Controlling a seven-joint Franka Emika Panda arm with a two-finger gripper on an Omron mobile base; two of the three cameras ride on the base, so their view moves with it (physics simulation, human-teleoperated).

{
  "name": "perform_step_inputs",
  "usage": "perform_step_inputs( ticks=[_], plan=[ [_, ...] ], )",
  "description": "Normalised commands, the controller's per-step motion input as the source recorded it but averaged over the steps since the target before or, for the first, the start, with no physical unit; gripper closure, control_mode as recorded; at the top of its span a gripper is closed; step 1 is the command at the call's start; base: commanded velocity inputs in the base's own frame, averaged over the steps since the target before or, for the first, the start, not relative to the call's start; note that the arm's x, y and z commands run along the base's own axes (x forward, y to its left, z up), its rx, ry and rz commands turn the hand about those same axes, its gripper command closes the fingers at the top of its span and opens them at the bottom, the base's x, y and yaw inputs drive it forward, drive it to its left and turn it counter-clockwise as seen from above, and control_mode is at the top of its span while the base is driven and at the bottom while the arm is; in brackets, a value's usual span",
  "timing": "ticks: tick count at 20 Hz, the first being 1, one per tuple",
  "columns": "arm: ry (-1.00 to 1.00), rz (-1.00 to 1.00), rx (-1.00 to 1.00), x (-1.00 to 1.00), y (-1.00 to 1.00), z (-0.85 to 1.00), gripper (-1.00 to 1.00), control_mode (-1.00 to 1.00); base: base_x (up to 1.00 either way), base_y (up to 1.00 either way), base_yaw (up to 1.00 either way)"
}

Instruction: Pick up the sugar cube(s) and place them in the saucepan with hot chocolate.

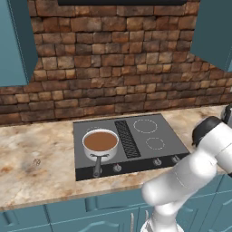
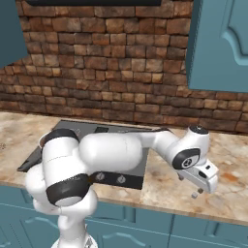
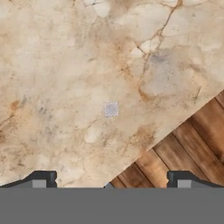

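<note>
Sugar cube [image 3: 111, 109]: I see it alone on beige marbled counter [image 3: 65, 65], near the edge; wooden floor [image 3: 188, 148] beyond. Gripper [image 3: 112, 183] spread wide, empty.

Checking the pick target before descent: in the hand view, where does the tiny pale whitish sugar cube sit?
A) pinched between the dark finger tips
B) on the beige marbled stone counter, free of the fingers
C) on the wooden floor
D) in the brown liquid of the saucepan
B: the tiny pale whitish sugar cube lies on the beige marbled stone counter, well above the open gripper, untouched.
</note>
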Motion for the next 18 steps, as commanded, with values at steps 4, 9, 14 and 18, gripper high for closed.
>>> perform_step_inputs(
  ticks=[4,9,14,18],
  plan=[
    [0.00,0.00,0.01,0.27,-0.12,-0.33,-1.00,-1.00,0.00,0.00,0.00],
    [0.00,0.00,0.00,0.26,-0.13,-0.47,-1.00,-1.00,0.00,0.00,0.00],
    [0.00,0.00,0.00,0.17,-0.16,-0.44,-1.00,-1.00,0.00,0.00,0.00],
    [0.00,0.00,0.01,0.25,-0.32,-0.29,-1.00,-1.00,0.00,0.00,0.00]
  ],
)
